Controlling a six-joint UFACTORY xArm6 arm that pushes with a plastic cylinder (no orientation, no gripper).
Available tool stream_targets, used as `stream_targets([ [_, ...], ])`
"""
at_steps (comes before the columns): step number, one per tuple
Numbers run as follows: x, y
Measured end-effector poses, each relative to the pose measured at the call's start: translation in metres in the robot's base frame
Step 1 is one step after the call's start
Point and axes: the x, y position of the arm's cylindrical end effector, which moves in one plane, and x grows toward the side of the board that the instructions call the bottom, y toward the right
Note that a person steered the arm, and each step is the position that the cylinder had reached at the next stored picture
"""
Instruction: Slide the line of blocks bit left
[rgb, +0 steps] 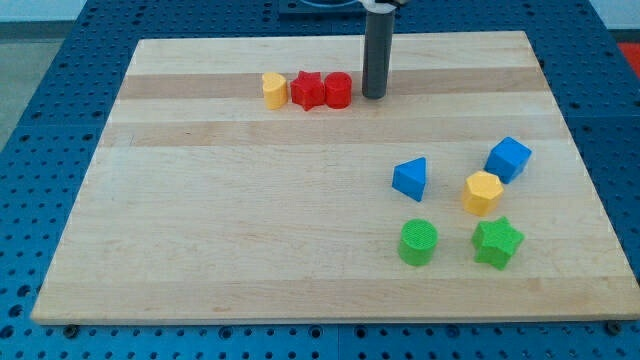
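Observation:
A line of three blocks lies near the view's top: a yellow block, a red star and a red cylinder, side by side and touching. My tip rests on the board just right of the red cylinder, a small gap from it. The dark rod rises straight up out of the view's top.
At the view's lower right lie a blue triangle, a blue cube, a yellow hexagon, a green cylinder and a green star. The wooden board sits on a blue perforated table.

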Motion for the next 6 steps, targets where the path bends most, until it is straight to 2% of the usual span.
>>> stream_targets([
  [6, 0.000, -0.033],
])
